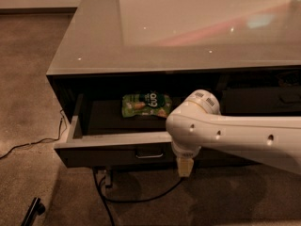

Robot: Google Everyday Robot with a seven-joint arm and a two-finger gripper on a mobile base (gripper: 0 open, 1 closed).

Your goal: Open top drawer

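The top drawer (106, 154) of the grey cabinet stands pulled out by about a hand's length. Its dark flat front carries a small loop handle (149, 153) at the centre. Inside, on the drawer floor, lies a green snack bag (146, 104). My white arm (235, 135) reaches in from the right. The gripper (185, 166) points downward in front of the drawer front, just right of the handle and slightly below it. It holds nothing that I can see.
The cabinet has a glossy grey top (188, 27) overhanging the drawer. A black cable (141, 199) runs on the carpet under the drawer, another cable (28, 142) lies to the left, and a dark object (30, 211) sits at the bottom left.
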